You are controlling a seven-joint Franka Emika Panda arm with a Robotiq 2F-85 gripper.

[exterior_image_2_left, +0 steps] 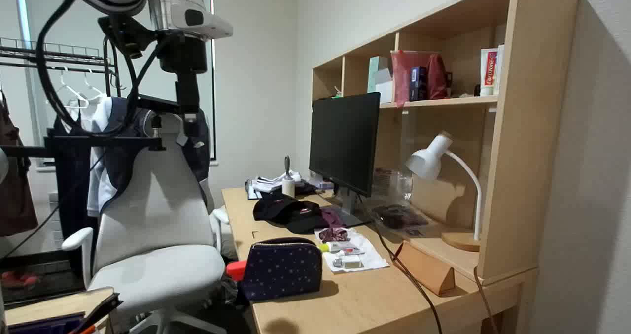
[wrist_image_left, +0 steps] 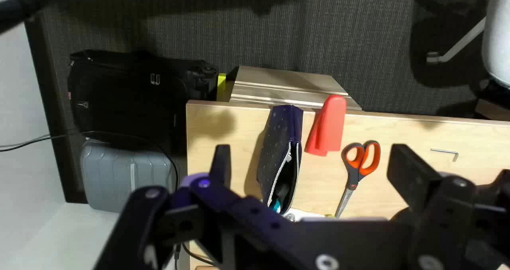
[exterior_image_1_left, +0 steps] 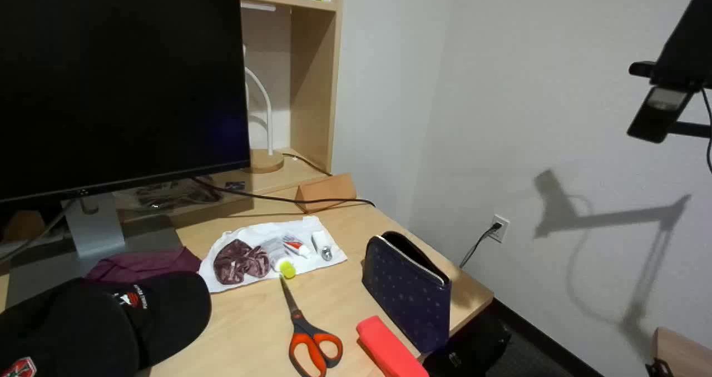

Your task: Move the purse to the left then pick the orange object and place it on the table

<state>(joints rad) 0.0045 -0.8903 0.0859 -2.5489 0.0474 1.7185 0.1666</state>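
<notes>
The dark navy purse (exterior_image_1_left: 406, 293) stands upright near the end edge of the light wooden table (exterior_image_1_left: 250, 332), its zipped top open. It shows in both exterior views (exterior_image_2_left: 283, 270) and in the wrist view (wrist_image_left: 277, 142). The red-orange object (exterior_image_1_left: 389, 346) lies beside the purse at the table's front edge. In an exterior view (exterior_image_2_left: 235, 270) the purse hides most of it. In the wrist view (wrist_image_left: 332, 120) one end reaches past the edge line. My gripper (wrist_image_left: 312, 154) is open and empty, high above the table; it also shows from the side in an exterior view (exterior_image_2_left: 190, 112).
Scissors with orange handles (wrist_image_left: 352, 174) lie beside the orange object. A black cap (exterior_image_1_left: 72, 327), a white cloth (exterior_image_1_left: 311, 263) with small tubes, and a monitor (exterior_image_1_left: 122, 77) stand farther along. A grey chair (exterior_image_2_left: 157, 216) is at the front. A hex key (wrist_image_left: 444, 151) lies on the table.
</notes>
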